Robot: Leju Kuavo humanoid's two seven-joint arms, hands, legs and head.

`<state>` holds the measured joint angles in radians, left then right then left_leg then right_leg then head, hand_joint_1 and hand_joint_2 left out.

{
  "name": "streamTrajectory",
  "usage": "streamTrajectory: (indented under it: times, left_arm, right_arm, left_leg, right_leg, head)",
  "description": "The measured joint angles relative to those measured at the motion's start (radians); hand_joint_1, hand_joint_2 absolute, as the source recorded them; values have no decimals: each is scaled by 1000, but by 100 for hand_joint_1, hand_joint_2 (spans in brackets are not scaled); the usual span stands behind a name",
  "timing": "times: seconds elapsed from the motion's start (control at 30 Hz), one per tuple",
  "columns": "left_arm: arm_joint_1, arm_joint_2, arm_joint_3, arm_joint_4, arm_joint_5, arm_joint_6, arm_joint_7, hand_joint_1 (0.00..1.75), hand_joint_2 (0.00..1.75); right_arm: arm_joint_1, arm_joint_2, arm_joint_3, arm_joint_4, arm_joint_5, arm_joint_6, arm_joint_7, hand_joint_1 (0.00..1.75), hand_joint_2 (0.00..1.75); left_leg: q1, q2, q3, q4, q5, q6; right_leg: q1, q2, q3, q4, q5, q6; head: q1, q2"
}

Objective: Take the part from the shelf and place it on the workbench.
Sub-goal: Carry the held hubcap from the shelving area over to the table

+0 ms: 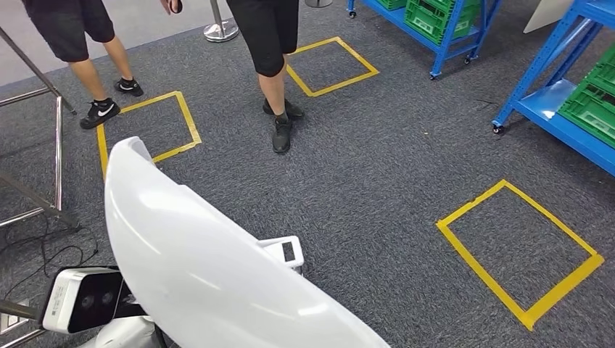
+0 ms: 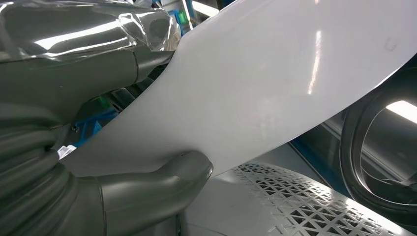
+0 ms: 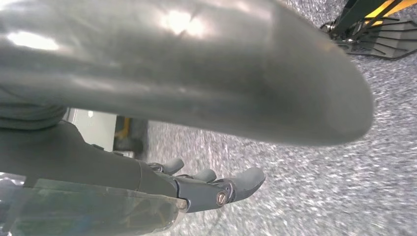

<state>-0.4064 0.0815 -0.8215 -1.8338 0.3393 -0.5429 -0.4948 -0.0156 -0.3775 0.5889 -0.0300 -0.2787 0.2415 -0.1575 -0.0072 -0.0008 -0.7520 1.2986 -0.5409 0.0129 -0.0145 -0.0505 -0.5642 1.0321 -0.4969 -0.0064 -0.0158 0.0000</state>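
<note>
Half done, I'd say: the left hand (image 2: pixel 123 196) grips the white part (image 1: pixel 210 268), off its shelf; right hand (image 3: pixel 196 189) hangs loose-fingered, empty; workbench placement remains.

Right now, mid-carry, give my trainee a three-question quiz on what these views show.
1. True or false: the left robot hand holds the white part.
2. What fills the blue shelves? A) green crates B) cardboard boxes C) red bins
3. Fill in: the squares on the carpet are marked in ____ tape.

Key: 1 true, the thumb and fingers clamp the part's edge in the left wrist view. 2 A, green crates. 3 yellow.
</note>
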Motion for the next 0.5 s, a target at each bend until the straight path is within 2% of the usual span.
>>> streamTrajectory:
  times: [0.03, 0.1, 0.13, 0.17, 0.23, 0.27, 0.3, 0.33, 0.37, 0.4, 0.43, 0.47, 0.5]
  left_arm:
    - [0, 0, 0, 0, 0, 0, 0, 175, 175]
    - [0, -1, 2, -2, 2, 1, 0, 175, 175]
    - [-1, -2, 2, -4, 2, 2, 0, 175, 175]
    - [-2, -2, 3, -5, 1, 2, 0, 175, 175]
    - [-3, -3, 6, -5, -3, 2, 2, 175, 175]
    - [-3, -4, 8, -4, -2, 1, 3, 175, 175]
    - [-4, -7, 9, -3, 2, -4, 3, 175, 175]
    - [-5, -10, 10, 1, 10, -13, 3, 175, 175]
    - [-6, -14, 9, 6, 19, -27, 5, 175, 175]
    - [-7, -18, 8, 14, 28, -43, 9, 175, 175]
    - [-8, -20, 5, 23, 35, -57, 14, 175, 175]
    - [-8, -22, 2, 34, 39, -69, 19, 175, 175]
    - [-8, -25, -2, 45, 40, -76, 22, 175, 175]
  right_arm:
    - [-2, 0, 2, 2, 0, 0, 0, 0, 0]
    - [-5, 7, 6, 3, 0, 0, 0, 0, 0]
    - [-6, 10, 8, 4, 1, 1, 0, 0, 0]
    - [-6, 14, 11, 5, 2, 1, 0, 0, 0]
    - [-9, 16, 23, 6, 8, 4, 1, 0, 0]
    - [-11, 16, 30, 6, 11, 6, 4, 0, 0]
    - [-13, 15, 38, 6, 12, 8, 7, 0, 0]
    - [-13, 13, 46, 6, 13, 10, 13, 0, 0]
    - [-11, 11, 53, 5, 12, 13, 21, 0, 0]
    - [-7, 9, 60, 4, 11, 16, 28, 0, 0]
    - [-3, 8, 66, 0, 7, 19, 35, 0, 0]
    - [-1, 9, 71, -5, 2, 21, 40, 0, 0]
    - [1, 11, 74, -12, -3, 22, 42, 0, 0]
  left_leg:
    - [-6, 7, 30, -60, 31, 12]
    - [-31, 60, 107, -205, 75, 49]
    - [-43, 84, 133, -252, 83, 62]
    - [-50, 99, 144, -275, 83, 70]
    - [-51, 77, 155, -293, 92, 74]
    - [-47, 62, 166, -312, 102, 76]
    - [-42, 48, 179, -331, 113, 77]
    - [-35, 34, 191, -348, 124, 77]
    - [-31, 20, 194, -356, 131, 75]
    - [-27, 5, 194, -357, 134, 74]
    - [-24, -13, 193, -356, 135, 71]
    - [-20, -30, 192, -354, 135, 67]
    - [-16, -47, 192, -351, 133, 60]
  right_leg:
    - [4, -12, 1, 0, -1, -1]
    - [11, -34, 5, -3, -3, -2]
    - [11, -46, 7, -6, -3, -1]
    - [10, -59, 9, -8, -4, 0]
    - [9, -84, 16, -18, -4, 3]
    - [9, -77, 18, -16, -8, 4]
    - [9, -56, 14, -1, -17, 4]
    - [8, -23, 0, 34, -33, 4]
    - [4, 12, -27, 92, -57, 3]
    - [1, 34, -61, 158, -80, 5]
    - [-4, 44, -92, 213, -96, 11]
    - [-11, 47, -111, 240, -98, 21]
    - [-18, 49, -110, 225, -82, 36]
  head:
    - [0, 0]
    - [2, 0]
    - [2, 0]
    - [2, 0]
    - [1, 0]
    - [2, 0]
    - [1, 0]
    - [3, 0]
    - [4, 0]
    - [4, 0]
    - [6, 0]
    - [6, 0]
    - [6, 0]
